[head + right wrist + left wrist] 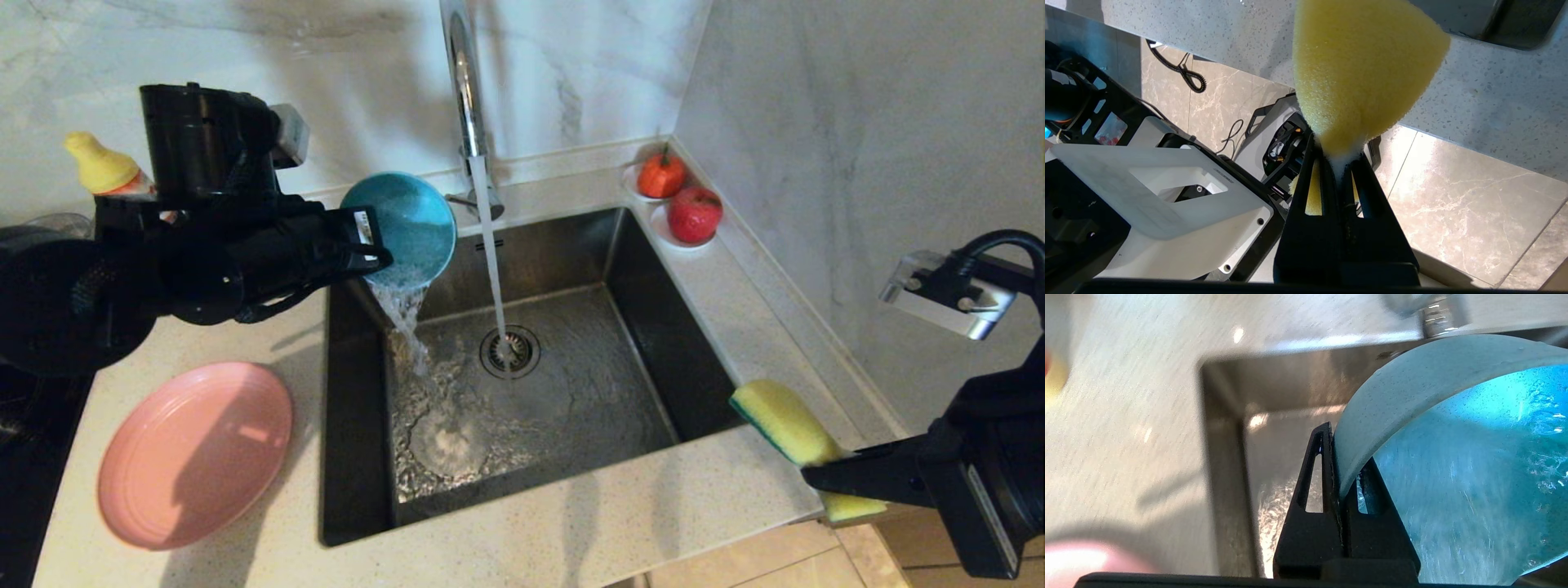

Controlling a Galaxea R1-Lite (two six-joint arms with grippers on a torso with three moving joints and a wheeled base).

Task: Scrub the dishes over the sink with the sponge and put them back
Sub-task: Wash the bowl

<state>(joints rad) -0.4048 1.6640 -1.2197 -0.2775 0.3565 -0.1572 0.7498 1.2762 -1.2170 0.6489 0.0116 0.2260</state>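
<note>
Head view puts the teal bowl [402, 229] in the air over the far left corner of the sink [653, 359], tipped on its side so that water spills from its lower rim down into the basin. The left end effector [369, 245] is clamped on the bowl's rim; the left wrist view shows one finger [1316, 473] on the outside of the wall and the other inside, with the bowl [1453, 477] wet and glistening. A stream runs from the chrome faucet [464, 90] straight onto the round drain [509, 352], and the basin floor is awash.

The pink plate [196, 453] lies flat on the desk [571, 531] left of the sink, well apart from the bowl.

At the near right corner of the sink, the right end effector [816, 474] is squeezed tight on the yellow sponge [788, 420], held above the desk edge with its dark green layer facing the basin. The right wrist view shows the sponge [1363, 73] pinched to a narrow waist between the fingers, with foam at the grip.

Two red fruits [679, 196] sit at the far right corner of the desk, and a yellow-capped bottle [102, 167] stands behind the left arm.
</note>
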